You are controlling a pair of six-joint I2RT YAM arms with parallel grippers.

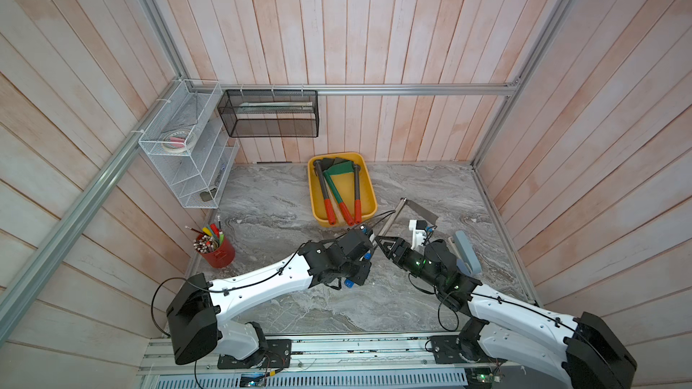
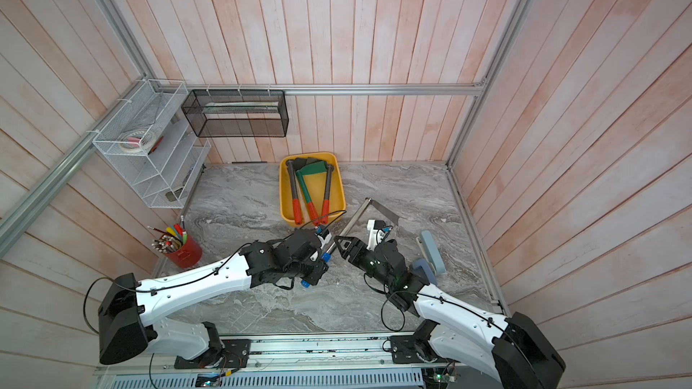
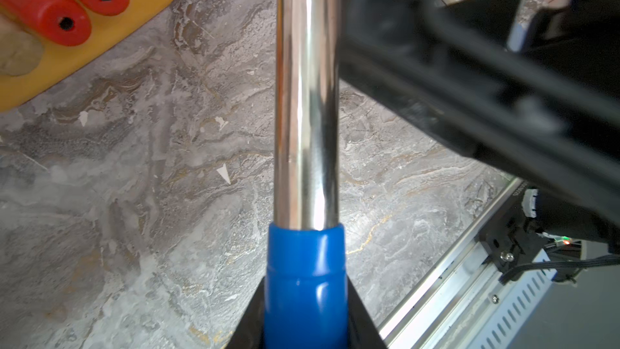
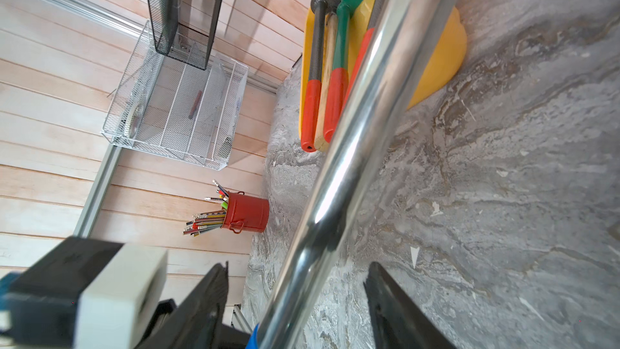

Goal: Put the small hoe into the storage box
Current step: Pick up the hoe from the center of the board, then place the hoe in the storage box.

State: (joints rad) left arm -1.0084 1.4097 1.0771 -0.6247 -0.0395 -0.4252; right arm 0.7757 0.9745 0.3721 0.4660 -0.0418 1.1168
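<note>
Since the small hoe (image 1: 389, 220) is outside the storage box (image 1: 311, 188), hanging over the worktop (image 1: 281, 218) off the box's 4 o'clock corner, we'd say the carry isn't finished. Its blade (image 1: 421, 211) points to 1 o'clock and its blue grip (image 3: 305, 263) to 7. Our left gripper (image 3: 305, 330) is clamped on that grip, probably to swing the head toward 11. Our right gripper (image 4: 295, 300) straddles the shaft with jaws apart, gripping nothing. Red-gripped tools (image 1: 346, 214) crowd the box, so space is tight.
</note>
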